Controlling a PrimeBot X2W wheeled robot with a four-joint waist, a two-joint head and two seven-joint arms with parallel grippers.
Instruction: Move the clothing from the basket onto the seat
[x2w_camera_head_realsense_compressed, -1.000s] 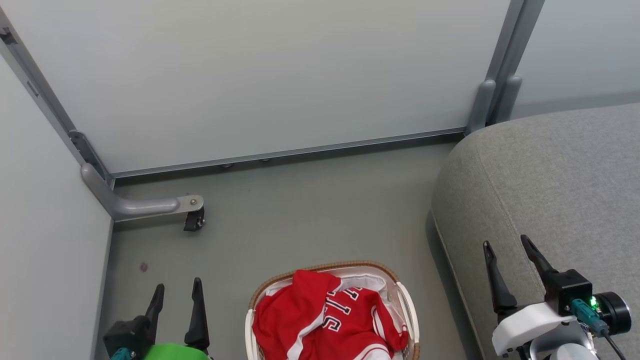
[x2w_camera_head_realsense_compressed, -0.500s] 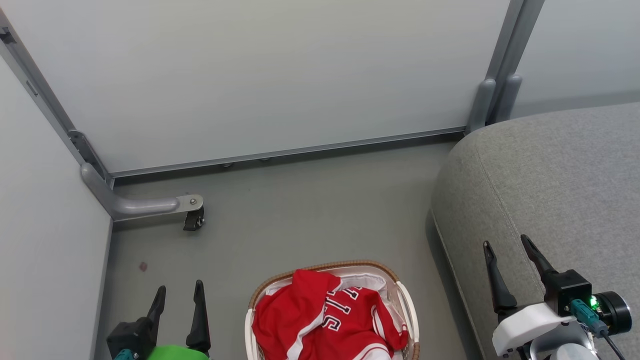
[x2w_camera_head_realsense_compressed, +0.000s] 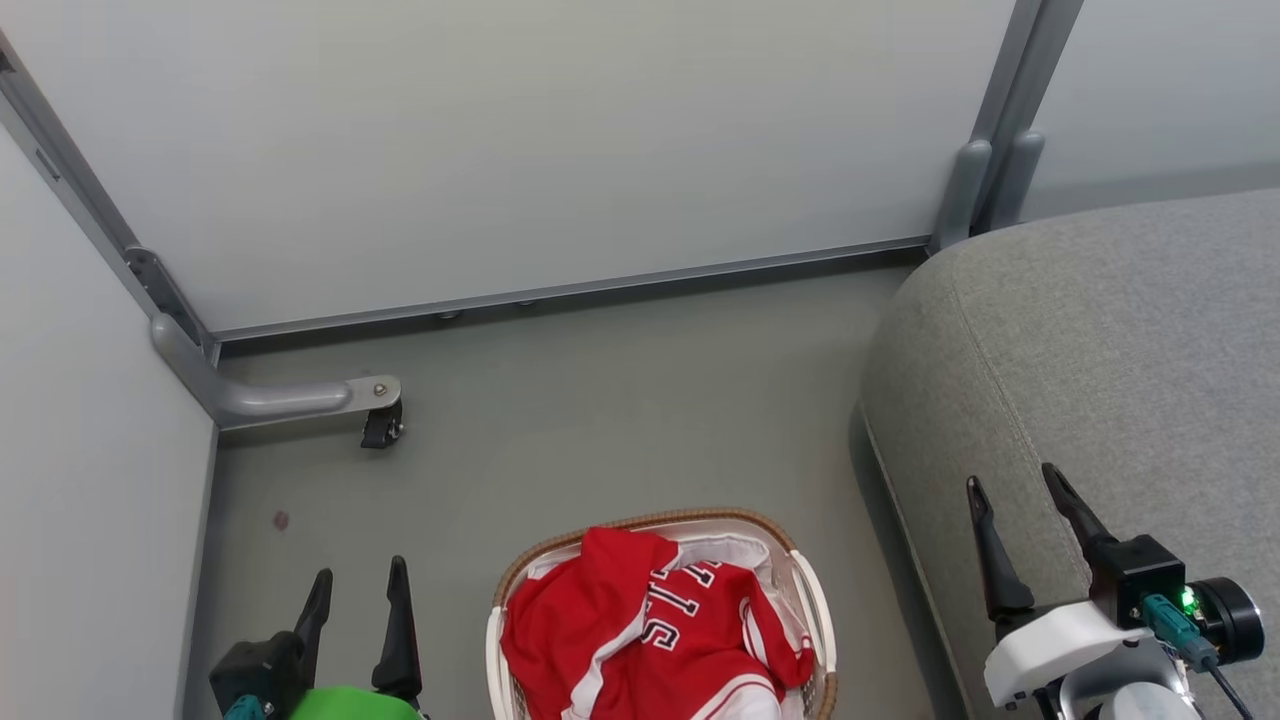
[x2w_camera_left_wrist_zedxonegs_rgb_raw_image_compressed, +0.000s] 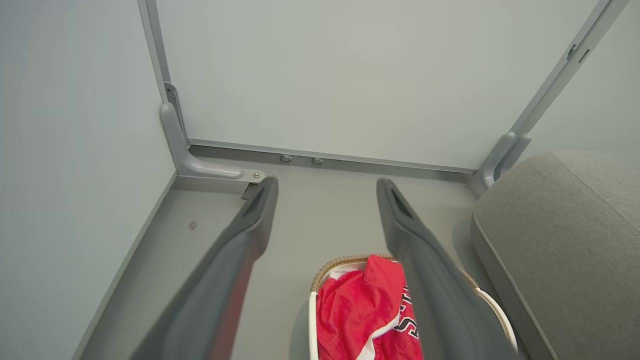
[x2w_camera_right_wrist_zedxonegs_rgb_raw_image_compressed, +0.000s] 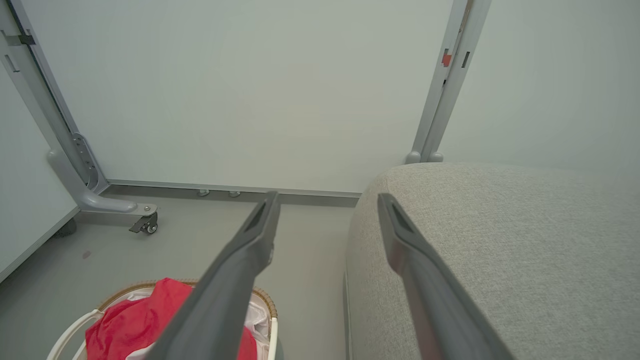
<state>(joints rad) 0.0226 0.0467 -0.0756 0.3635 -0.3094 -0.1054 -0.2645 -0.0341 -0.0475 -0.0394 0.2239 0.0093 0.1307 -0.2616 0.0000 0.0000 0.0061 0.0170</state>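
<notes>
We find the clothing (x2w_camera_head_realsense_compressed: 620, 630) lying in the basket (x2w_camera_head_realsense_compressed: 690, 516), which stands on the floor (x2w_camera_head_realsense_compressed: 600, 420) just left of the seat (x2w_camera_head_realsense_compressed: 1100, 330) — a wall panel (x2w_camera_head_realsense_compressed: 560, 150) behind both, a caster foot (x2w_camera_head_realsense_compressed: 383, 428) further left.

Red clothing (x2w_camera_head_realsense_compressed: 640, 640), grey woven seat (x2w_camera_head_realsense_compressed: 1100, 350).

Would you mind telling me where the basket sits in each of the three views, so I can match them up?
Head view: the basket is at the bottom centre, cut by the lower edge.
Left wrist view: at the bottom edge, just right of centre.
Right wrist view: in the bottom left corner.
Shared landmark: the grey partition foot, up and left of the basket in each.
</notes>
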